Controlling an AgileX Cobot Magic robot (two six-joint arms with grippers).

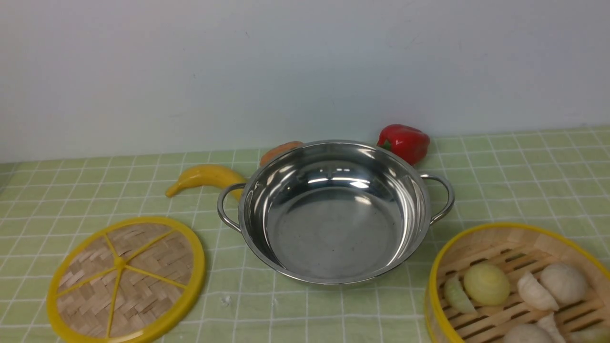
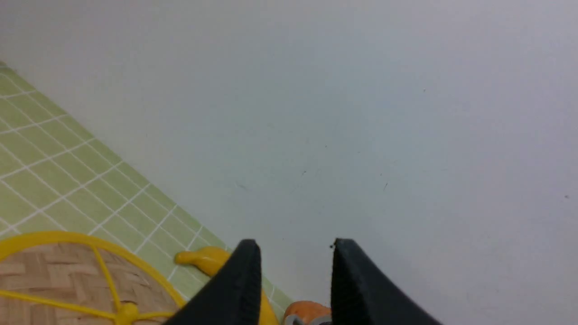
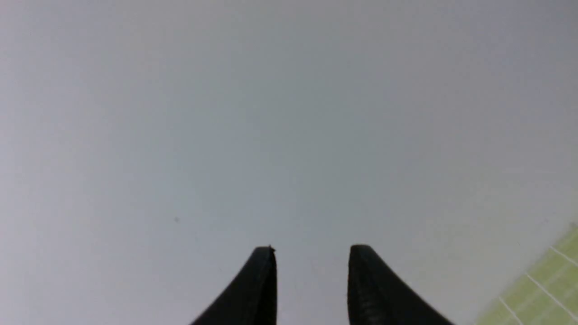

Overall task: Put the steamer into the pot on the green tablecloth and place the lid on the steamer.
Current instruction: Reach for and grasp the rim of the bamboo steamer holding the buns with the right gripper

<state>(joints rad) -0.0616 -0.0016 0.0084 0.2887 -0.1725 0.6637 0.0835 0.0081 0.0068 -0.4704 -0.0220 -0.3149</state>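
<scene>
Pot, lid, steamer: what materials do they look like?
Pot: polished stainless steel by its look, mirror reflections inside. Lid: matte woven bamboo strips; glossy yellow rim and spokes, probably plastic. Steamer: pale matte bamboo or wood slats and wall; yellow rim, likely plastic too.

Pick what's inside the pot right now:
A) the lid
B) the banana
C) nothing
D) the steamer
C: the pot shows only its bare shiny inside. The steamer sits to its right and the lid lies flat to its left.
</scene>
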